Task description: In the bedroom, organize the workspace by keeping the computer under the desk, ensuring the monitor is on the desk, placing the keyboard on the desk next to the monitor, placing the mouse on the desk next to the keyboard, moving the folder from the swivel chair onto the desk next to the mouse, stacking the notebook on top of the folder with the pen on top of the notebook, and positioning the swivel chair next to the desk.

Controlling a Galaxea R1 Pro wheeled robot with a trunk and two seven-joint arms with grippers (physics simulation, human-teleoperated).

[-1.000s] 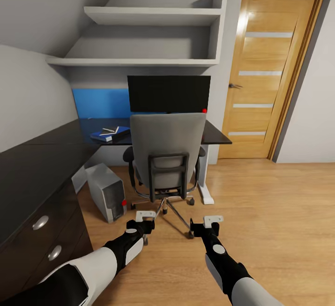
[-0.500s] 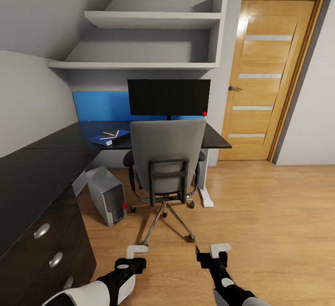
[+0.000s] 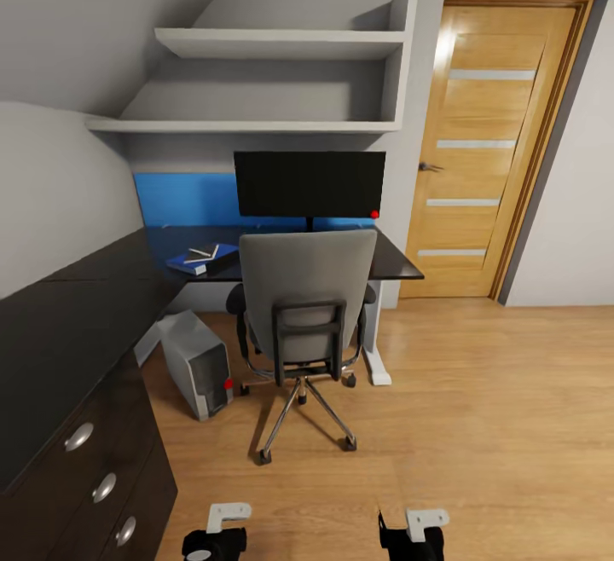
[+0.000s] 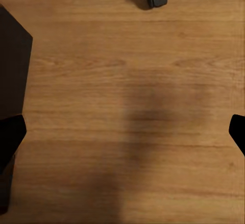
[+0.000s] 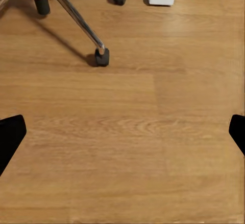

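The grey-backed swivel chair [image 3: 307, 305] on its metal star base stands ahead of both pincers, left pincer [image 4: 122, 132] and right pincer [image 5: 122, 132] spread over wooden floor [image 3: 477, 425].

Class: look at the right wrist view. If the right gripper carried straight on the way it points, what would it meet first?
Most likely the bare wooden floor. The right gripper is open and faces plain boards; the swivel chair caster lies off that line, though depth is hard to judge.
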